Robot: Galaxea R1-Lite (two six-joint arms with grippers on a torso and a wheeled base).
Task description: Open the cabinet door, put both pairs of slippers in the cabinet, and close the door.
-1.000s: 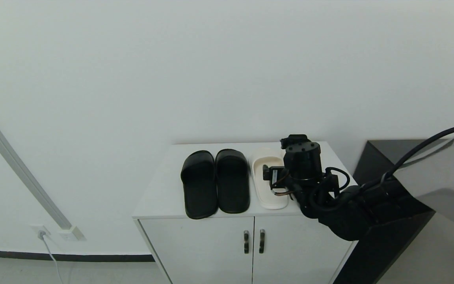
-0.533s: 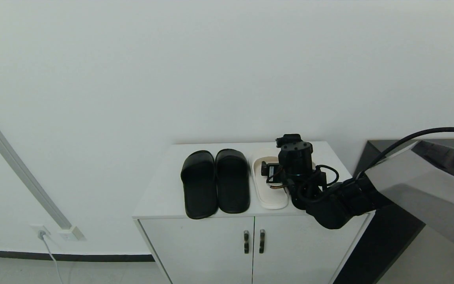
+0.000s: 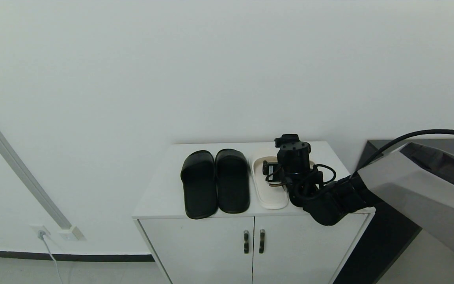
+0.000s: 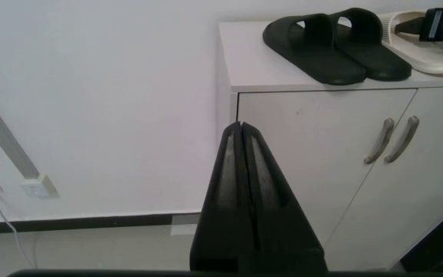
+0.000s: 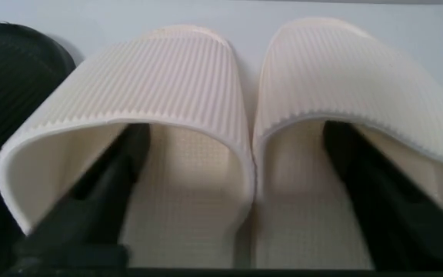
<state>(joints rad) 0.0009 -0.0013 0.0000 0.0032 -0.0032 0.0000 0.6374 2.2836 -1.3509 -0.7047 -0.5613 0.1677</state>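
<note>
Right claw [image 5: 235, 137]: open wide at the white slippers [image 5: 168, 77], with one finger [image 5: 121, 165] tucked inside each slipper.
Left claw [image 4: 241, 129]: closed, its fingers pressed together, low in front of the cabinet [image 3: 160, 197].
White slippers: side by side on top of the cabinet, near its right end.
Black slippers [image 3: 199, 185]: on top too, just left of the white ones.
Cabinet doors [image 3: 203, 252]: both shut, with the handles [image 3: 246, 241] close together.

Left gripper [image 4: 241, 127], jaws pressed together, points at the cabinet [image 4: 244, 58] front corner nearest the black slippers [image 4: 333, 42]; doors [image 4: 306, 154] shut, twin handles [image 4: 394, 140] side by side; black slippers and white slipper [image 4: 425, 61] line the top's front edge.
</note>
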